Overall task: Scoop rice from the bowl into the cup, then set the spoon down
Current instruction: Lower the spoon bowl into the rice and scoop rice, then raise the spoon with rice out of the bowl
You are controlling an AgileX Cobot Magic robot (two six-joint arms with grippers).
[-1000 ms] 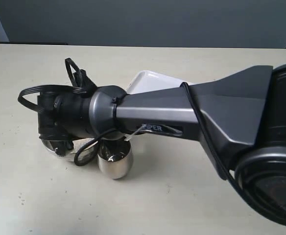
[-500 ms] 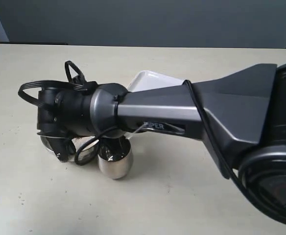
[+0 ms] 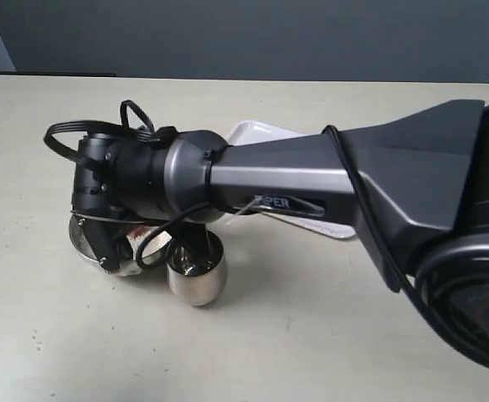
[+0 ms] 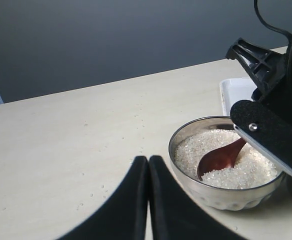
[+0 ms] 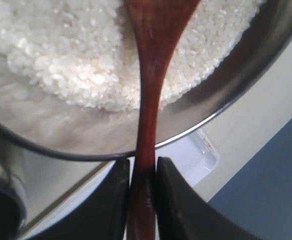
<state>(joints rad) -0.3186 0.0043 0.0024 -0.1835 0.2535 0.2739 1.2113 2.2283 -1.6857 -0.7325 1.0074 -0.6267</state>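
The right gripper [image 5: 142,192] pinches the spoon [image 5: 148,100], whose scoop end points down into the rice [image 5: 76,60]. The left gripper [image 4: 148,165] has its jaws pressed together. The right arm [image 3: 311,180] hides most of the bowl [image 3: 77,239] at lower left.

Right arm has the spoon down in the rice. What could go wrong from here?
1. The right gripper pinches the spoon only by its thin handle. Once loaded, it might twist and shed rice.
2. The cup is narrow and stands close beside the bowl, so grains could miss it.
3. A cable loop hangs just beside the cup's rim and might snag it.
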